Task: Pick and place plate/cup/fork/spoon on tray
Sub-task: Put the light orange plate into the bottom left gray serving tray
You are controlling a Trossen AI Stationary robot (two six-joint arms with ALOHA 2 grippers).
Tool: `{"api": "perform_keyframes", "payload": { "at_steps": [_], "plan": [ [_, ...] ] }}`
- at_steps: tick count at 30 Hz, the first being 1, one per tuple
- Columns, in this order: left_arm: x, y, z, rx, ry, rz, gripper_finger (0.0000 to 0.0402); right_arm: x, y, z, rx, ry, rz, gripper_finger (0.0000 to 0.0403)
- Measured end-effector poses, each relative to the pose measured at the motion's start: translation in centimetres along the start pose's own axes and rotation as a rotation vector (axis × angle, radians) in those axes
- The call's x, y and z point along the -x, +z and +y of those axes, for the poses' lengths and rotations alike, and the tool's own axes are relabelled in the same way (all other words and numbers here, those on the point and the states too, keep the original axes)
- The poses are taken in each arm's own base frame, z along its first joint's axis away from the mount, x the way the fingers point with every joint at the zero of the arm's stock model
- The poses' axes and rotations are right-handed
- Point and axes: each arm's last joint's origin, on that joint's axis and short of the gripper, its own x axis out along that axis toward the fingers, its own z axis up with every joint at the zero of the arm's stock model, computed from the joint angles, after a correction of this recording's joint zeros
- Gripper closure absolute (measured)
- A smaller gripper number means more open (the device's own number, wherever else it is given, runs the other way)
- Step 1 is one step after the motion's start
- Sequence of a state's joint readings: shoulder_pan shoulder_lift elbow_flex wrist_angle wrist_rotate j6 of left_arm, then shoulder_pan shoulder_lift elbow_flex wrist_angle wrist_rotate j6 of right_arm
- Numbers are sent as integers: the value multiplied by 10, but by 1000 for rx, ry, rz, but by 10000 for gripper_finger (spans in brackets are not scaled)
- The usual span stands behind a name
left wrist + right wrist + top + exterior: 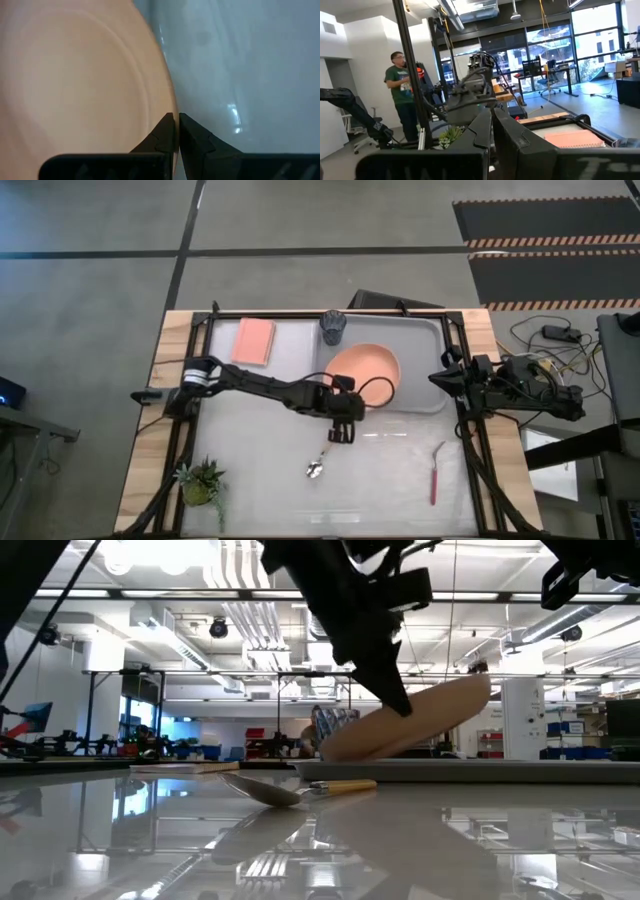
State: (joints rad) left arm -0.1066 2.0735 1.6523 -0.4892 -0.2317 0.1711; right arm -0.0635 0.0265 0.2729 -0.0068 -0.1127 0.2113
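From above: round salmon-orange plate [366,369] tilted over light-grey rectangular tray's [420,330] near rim, gripped at edge by left gripper [342,412]; dark tumbler cup [333,326] and pink pad [254,341] behind; orange-handled spoon [320,464], red-handled fork [437,471] on bare desk [390,480]. Low: plate [420,718] slanted. Left wrist: fingers [162,135] narrowly pinching rim. Right gripper [440,377] parked beside tray, fingers together.

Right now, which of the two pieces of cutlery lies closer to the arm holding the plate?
The spoon, orange handle, lies just below the left gripper, which pinches the plate rim. The red-handled fork lies farther off, toward the right arm's side.
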Motion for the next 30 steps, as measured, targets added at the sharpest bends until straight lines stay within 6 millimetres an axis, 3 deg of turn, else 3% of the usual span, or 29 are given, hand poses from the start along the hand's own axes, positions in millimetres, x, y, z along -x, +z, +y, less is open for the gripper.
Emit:
{"api": "perform_keyframes", "payload": {
  "at_steps": [17,30],
  "plan": [
    [-11,-6,17,56,-1,-57,401,1,4,1,1,-1,4,394],
    [-14,-8,27,98,11,-55,339,1,4,1,-8,-1,1,394]
  ]
}}
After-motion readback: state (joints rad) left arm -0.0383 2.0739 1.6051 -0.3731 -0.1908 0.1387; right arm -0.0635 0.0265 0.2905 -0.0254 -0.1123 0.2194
